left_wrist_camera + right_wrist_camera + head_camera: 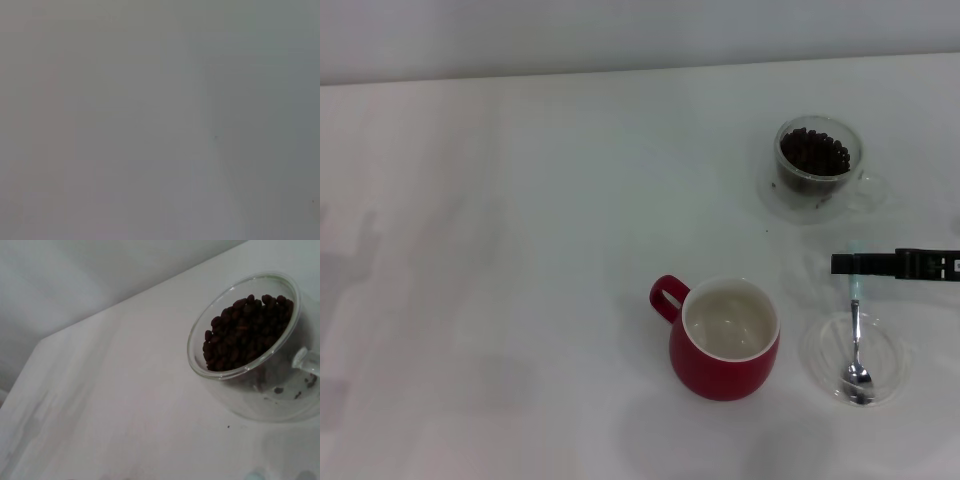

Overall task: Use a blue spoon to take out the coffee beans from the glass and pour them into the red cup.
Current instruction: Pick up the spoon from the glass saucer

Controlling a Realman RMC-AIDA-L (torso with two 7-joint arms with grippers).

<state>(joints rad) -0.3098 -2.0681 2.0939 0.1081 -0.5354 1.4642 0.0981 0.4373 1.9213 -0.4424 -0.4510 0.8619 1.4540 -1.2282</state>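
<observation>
The red cup (pixel 725 340) stands upright in the middle of the table, its cream inside bare and its handle to the left. The glass (pixel 818 165) with the coffee beans (pixel 815 152) stands behind it on the right; it also shows in the right wrist view (pixel 250 375), with the beans (pixel 245 330) heaped inside. The blue spoon (pixel 857 335) lies with its metal bowl in a flat clear dish (pixel 820 345) and its pale handle pointing away from me. My right gripper (pixel 895 264) reaches in from the right edge and crosses the spoon's handle. The left gripper is out of view.
The white table (pixel 520 250) stretches wide to the left of the cup, with a pale wall behind it. The left wrist view shows only a blank grey surface. The dish lies close to the right of the cup.
</observation>
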